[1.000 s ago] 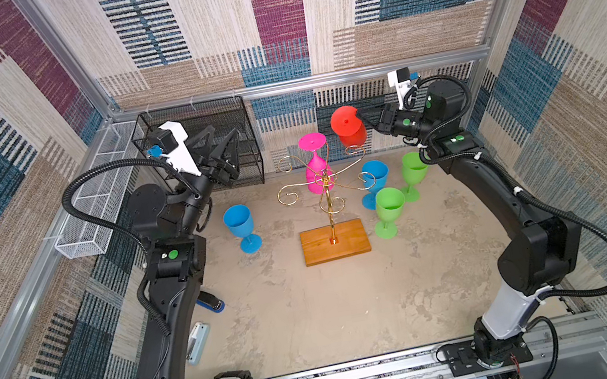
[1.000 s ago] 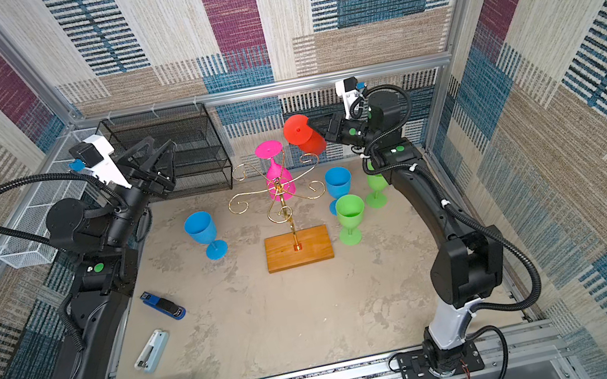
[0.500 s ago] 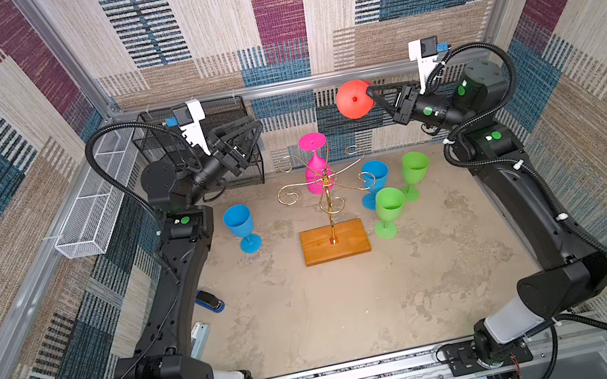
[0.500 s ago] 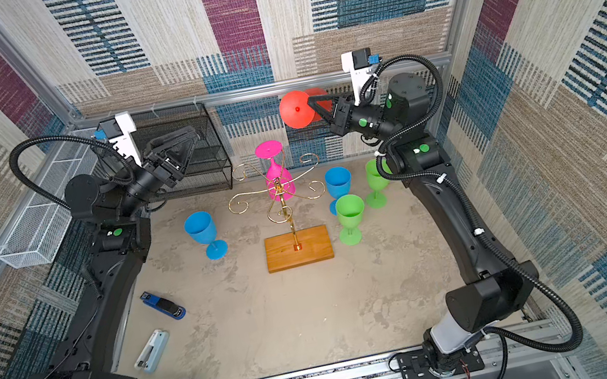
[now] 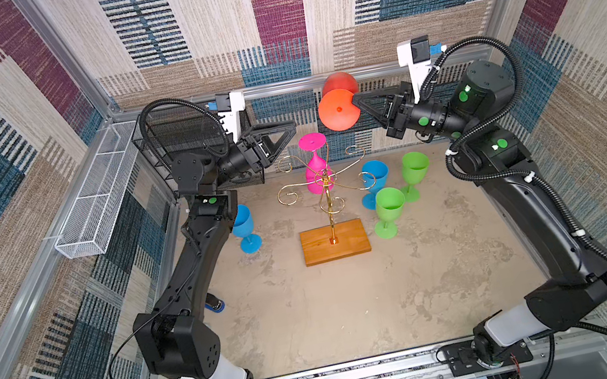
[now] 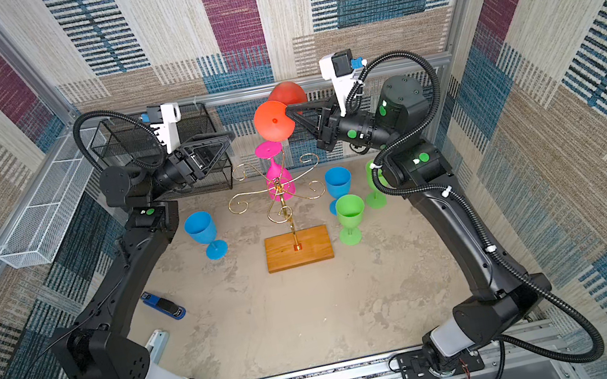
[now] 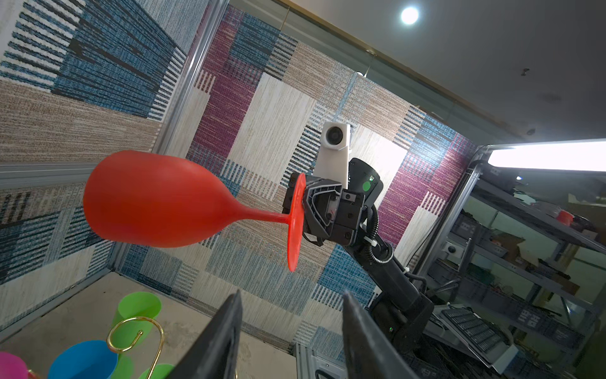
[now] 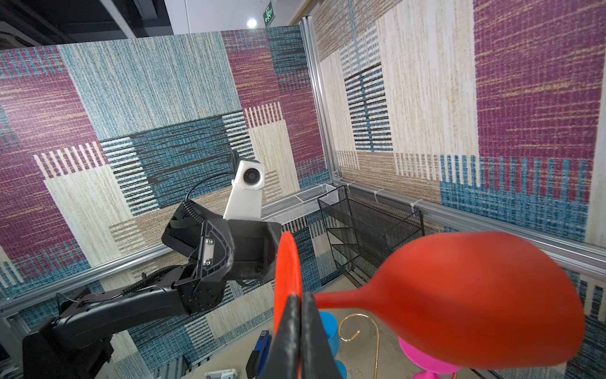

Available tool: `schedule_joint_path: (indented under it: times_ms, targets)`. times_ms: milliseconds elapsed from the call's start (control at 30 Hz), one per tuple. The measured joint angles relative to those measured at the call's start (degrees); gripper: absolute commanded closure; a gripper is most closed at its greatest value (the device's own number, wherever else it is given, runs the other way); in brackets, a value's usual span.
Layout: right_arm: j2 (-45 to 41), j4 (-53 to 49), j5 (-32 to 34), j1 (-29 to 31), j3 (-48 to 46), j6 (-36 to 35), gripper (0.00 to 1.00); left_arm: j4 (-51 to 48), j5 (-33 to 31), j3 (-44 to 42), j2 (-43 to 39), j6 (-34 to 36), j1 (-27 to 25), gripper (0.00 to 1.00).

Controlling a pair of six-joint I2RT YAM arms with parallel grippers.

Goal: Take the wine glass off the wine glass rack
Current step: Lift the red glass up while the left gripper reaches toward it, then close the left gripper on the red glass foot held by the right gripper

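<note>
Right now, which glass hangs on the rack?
The pink glass, foot-up on the gold rack. The right gripper holds the red glass; blue glasses and green glasses stand upright.

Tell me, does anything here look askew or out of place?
Yes. The red glass is held sideways in the air; the right gripper pinches only the rim of its foot. The pink glass hangs upside down on the rack, which is normal.

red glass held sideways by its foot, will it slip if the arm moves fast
Probably light and stiff: the red glass looks like opaque plastic and juts out level without sagging. The right gripper pinches only the thin foot rim, far from the bowl, so it may pivot or slip in the jaws. Laid sideways, it would likely roll.
</note>
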Motion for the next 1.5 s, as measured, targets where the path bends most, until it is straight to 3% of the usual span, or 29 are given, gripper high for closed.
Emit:
schedule_joint_path:
  times_ms: [433, 533, 833, 933, 1000, 1067, 1200, 1367, 1500]
  targets:
    - [3.6, -1.1, 1.7, 6.0, 2.3, -1.5, 1.0, -1.2, -0.3, -0.2, 0.0, 0.9, -2.4, 0.52]
    - [4.0, -1.4, 2.6, 7.3, 2.3, -1.5, 1.0, -1.6, -0.5, -0.3, -0.1, 1.4, -2.7, 0.59]
    - [4.7, -0.6, 5.1, 9.3, 2.8, -2.1, 1.0, -2.3, -2.0, -0.4, -0.2, 1.7, -3.2, 0.99]
    - [4.7, 0.2, 5.4, 9.6, 2.9, -2.0, 1.0, -1.3, -2.4, -0.4, -0.4, 1.2, -3.2, 1.0]
    - [4.4, 0.4, 5.6, 9.7, 3.0, -2.2, 0.77, -0.5, -2.8, -0.1, -0.4, 0.0, -3.2, 1.0]
    - [3.4, 0.1, 6.1, 9.9, 2.3, -3.0, 0.44, -0.2, -3.0, 0.7, -0.4, -1.8, -3.3, 1.0]
    - [-2.5, -1.9, 11.0, 10.2, -3.9, -6.6, 0.04, -3.0, -4.8, 2.7, -2.1, -4.7, -3.1, 1.0]
    - [-12.6, 3.3, 19.2, 10.1, -16.6, -15.9, 0.01, -13.9, -8.4, 3.8, -6.4, -4.1, -2.8, 1.0]
    - [-15.2, 9.3, 22.6, 10.2, -25.6, -23.0, 0.01, -22.8, -11.0, 3.8, -9.9, -1.6, -2.9, 1.0]
